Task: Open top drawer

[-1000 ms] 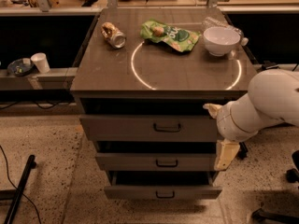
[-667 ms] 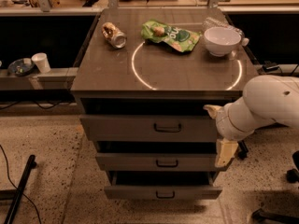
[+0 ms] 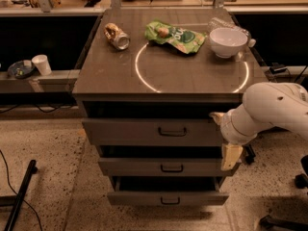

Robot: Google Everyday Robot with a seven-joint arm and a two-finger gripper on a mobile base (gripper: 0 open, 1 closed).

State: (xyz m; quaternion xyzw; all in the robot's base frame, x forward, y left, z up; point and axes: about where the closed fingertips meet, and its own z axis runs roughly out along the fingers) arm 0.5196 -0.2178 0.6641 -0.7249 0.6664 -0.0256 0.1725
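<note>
Hovering beside grey metal top drawer (image 3: 134,132), tool (image 3: 224,137)

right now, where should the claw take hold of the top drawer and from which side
Grip the right end of the top drawer front, coming straight from the front. The handle's bar runs level and stands off the flat panel. The claw is at the panel's right end in view, so close there.

Grey top drawer (image 3: 130,132), black handle (image 3: 173,132); brown cabinet top (image 3: 192,76) with a white ring (image 3: 136,67); green bag (image 3: 177,36); cream gripper (image 3: 224,137) at right.
</note>
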